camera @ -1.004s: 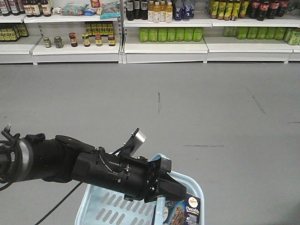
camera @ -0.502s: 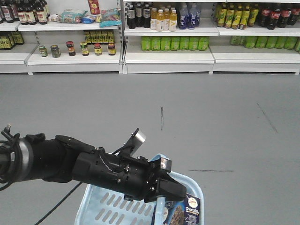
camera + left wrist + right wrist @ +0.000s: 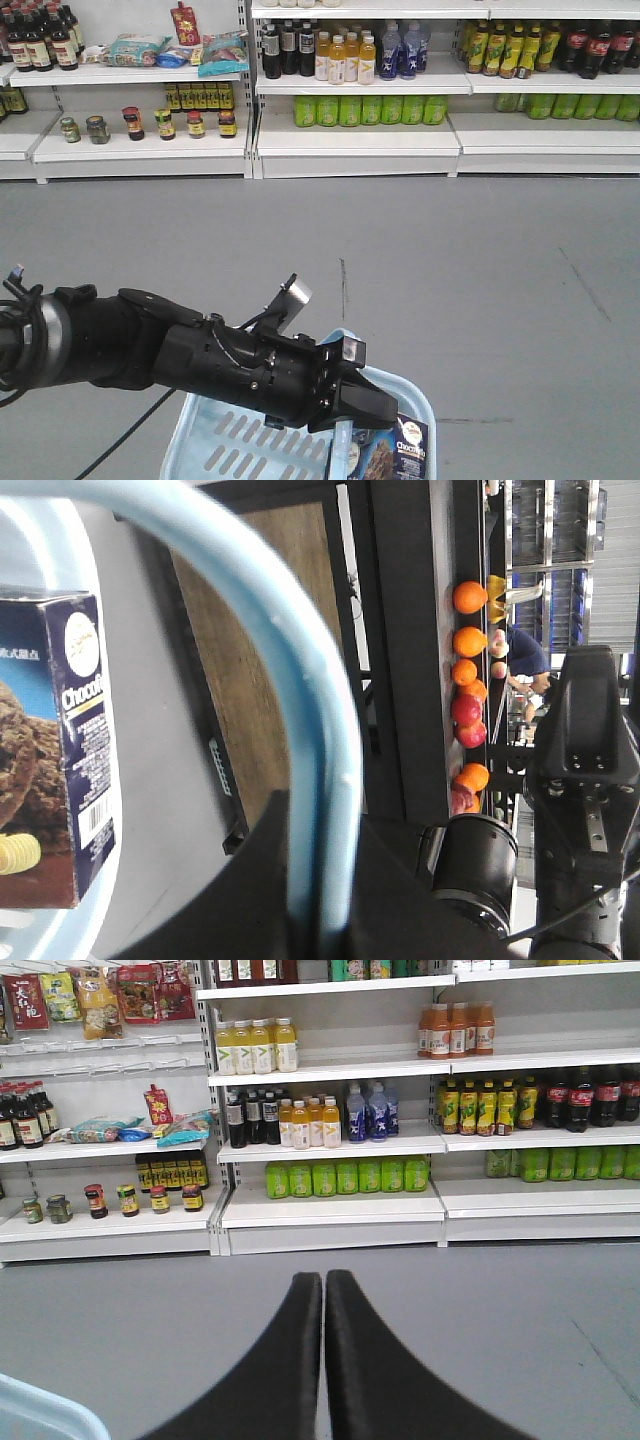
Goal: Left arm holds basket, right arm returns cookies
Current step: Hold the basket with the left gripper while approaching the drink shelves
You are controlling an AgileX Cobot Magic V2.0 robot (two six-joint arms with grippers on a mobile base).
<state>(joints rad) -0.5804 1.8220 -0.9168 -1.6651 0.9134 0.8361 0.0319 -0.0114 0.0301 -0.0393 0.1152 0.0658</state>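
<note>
The left arm (image 3: 200, 360) reaches out low over the grey floor, its gripper (image 3: 345, 400) clamped on the handle (image 3: 300, 680) of the basket (image 3: 240, 440), which hangs beneath it. The cookies (image 3: 400, 450) stand upright in the basket's near right corner, just beside the handle, with the printed face turned toward me. The right gripper (image 3: 323, 1285) has its 2 fingers pressed together on nothing and points across the aisle at the shelves (image 3: 330, 1215) of bottles and jars. From where I stand, the job has hardly begun: the box is not yet out. To do this well, I would say the right gripper should spread wide, come down from above clear of the handle and the left gripper, and take the box across its narrow sides. Meanwhile the left arm should keep the basket level, so the box does not tip.
</note>
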